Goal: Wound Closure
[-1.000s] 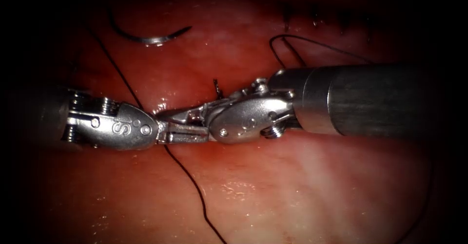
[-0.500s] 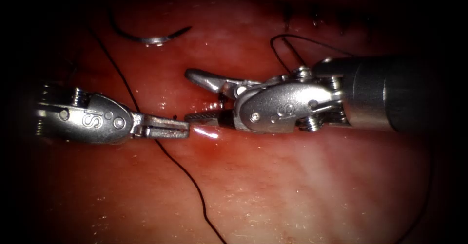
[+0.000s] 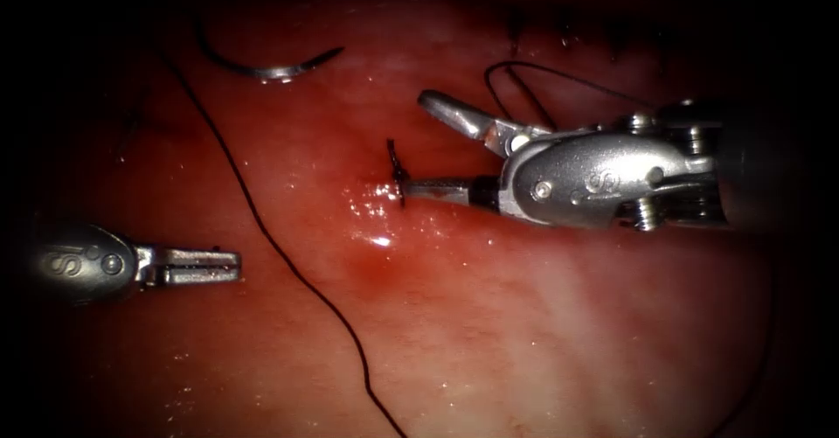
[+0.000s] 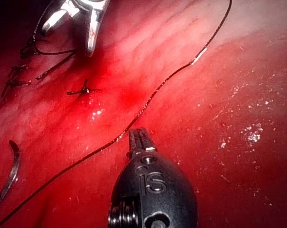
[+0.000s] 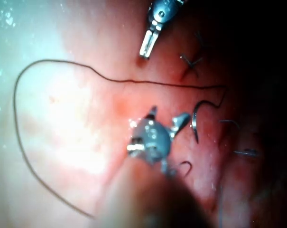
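Looks like a pause between stitches, with only a small cut-off bit of thread being held.

Right tool (image 3: 418, 142): jaws wide open, gripping nothing. Lower jaw tip right up against a small dark knot (image 3: 398, 169) with short cut ends, standing up out of the tissue (image 3: 542, 333). Upper jaw lifted well clear of it. Wet red fluid (image 3: 371, 228) just past the knot, on the far side from this tool.

Left tool (image 3: 188, 266): jaws pressed together, gripping a small dark cut-off bit of thread. Well apart from the knot and from the other tool.

Needle (image 3: 266, 69): lying loose on top of the tissue, not poked in, not held. Far from both tools, up past the left tool's tip and well across from the right tool's upper jaw.

Thread (image 3: 288, 259): a long dark line on the tissue, running between the two tools, nearer the left tool's tip but not in it.

Likely need for the next move: a long reach over to the needle, then a firm grip on its curve, with care not to snag the loose thread lying in the way.
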Tool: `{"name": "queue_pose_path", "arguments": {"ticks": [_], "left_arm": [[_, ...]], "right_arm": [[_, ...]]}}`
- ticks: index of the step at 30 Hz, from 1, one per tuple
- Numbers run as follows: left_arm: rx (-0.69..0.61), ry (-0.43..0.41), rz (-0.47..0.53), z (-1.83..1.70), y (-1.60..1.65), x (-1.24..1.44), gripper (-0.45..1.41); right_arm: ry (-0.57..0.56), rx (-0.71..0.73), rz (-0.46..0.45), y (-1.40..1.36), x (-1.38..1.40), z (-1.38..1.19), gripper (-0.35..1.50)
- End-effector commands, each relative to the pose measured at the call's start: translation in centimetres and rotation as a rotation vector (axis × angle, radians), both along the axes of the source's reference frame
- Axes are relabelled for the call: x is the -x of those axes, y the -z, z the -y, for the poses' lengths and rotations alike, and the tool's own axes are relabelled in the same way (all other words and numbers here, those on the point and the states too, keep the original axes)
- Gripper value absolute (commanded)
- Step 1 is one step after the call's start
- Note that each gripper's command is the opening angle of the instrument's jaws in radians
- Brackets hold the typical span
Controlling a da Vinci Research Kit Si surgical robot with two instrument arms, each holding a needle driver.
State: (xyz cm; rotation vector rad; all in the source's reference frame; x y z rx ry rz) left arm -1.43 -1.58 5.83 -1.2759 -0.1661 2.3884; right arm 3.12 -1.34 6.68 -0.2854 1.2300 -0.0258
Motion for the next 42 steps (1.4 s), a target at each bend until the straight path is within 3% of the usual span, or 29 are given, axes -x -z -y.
{"name": "queue_pose_path", "arguments": {"ticks": [1, 5, 6, 7, 9, 13, 18, 22, 25, 29, 32, 34, 35, 36, 38, 39, 40, 41, 42], "left_arm": [[-0.033, 0.016, -0.001, 0.04, -0.12, 0.01, -0.25], [-0.156, 0.066, 0.010, 0.10, -0.34, -0.17, 0.39], [-0.189, 0.070, 0.011, 0.13, -0.39, -0.21, 0.61], [-0.229, 0.070, 0.006, 0.16, -0.45, -0.25, 0.96], [-0.281, 0.079, -0.023, 0.22, -0.53, -0.32, 1.26], [-0.337, 0.073, -0.078, 0.28, -0.62, -0.46, 1.31], [-0.346, 0.046, -0.086, 0.29, -0.55, -0.68, 1.01], [-0.356, 0.023, -0.111, 0.31, -0.39, -0.83, 0.94], [-0.303, -0.036, -0.117, 0.24, -0.18, -0.80, 0.89], [-0.297, -0.003, 0.027, 0.03, 0.14, -0.58, 0.81], [-0.347, 0.011, 0.186, -0.13, 0.37, -0.37, 0.57], [-0.330, 0.067, 0.253, -0.25, 0.53, -0.17, 0.15], [-0.246, 0.079, 0.279, -0.37, 0.58, -0.06, -0.13], [-0.235, 0.097, 0.270, -0.42, 0.60, 0.00, -0.15], [-0.254, 0.094, 0.219, -0.55, 0.61, 0.15, 0.14], [-0.269, 0.081, 0.193, -0.62, 0.61, 0.22, 0.56], [-0.276, 0.080, 0.175, -0.69, 0.60, 0.26, 0.84], [-0.281, 0.080, 0.154, -0.76, 0.59, 0.29, 1.05], [-0.278, 0.095, 0.129, -0.85, 0.56, 0.32, 1.13]], "right_arm": [[-0.025, -0.055, 0.003, -0.03, -0.02, 0.04, 1.37], [-0.061, -0.141, -0.001, 0.01, 0.04, 0.02, 1.37], [-0.071, -0.166, -0.003, 0.03, 0.05, 0.00, 1.37], [-0.079, -0.186, -0.005, 0.05, 0.06, -0.02, 1.37], [-0.090, -0.213, -0.007, 0.09, 0.07, -0.04, 1.38], [-0.112, -0.247, -0.007, 0.20, 0.08, 0.00, 1.37], [-0.102, -0.260, 0.005, 0.31, 0.08, -0.01, 1.35], [-0.098, -0.265, 0.006, 0.34, 0.12, -0.03, 1.35], [-0.095, -0.267, 0.005, 0.36, 0.16, -0.04, 1.32], [-0.105, -0.320, -0.003, 0.37, 0.25, -0.07, 1.03], [-0.126, -0.352, 0.039, 0.38, 0.36, -0.13, 0.98], [-0.110, -0.371, 0.108, 0.42, 0.50, -0.18, 1.01], [-0.086, -0.361, 0.172, 0.45, 0.58, -0.23, 0.95], [-0.072, -0.339, 0.181, 0.47, 0.61, -0.24, 0.95], [-0.063, -0.331, 0.154, 0.51, 0.74, -0.29, 0.95], [-0.065, -0.348, 0.149, 0.52, 0.78, -0.29, 0.88], [-0.073, -0.375, 0.142, 0.54, 0.83, -0.28, 0.68], [-0.076, -0.391, 0.139, 0.55, 0.87, -0.26, 0.58], [-0.089, -0.429, 0.132, 0.56, 0.89, -0.24, 0.61]]}}
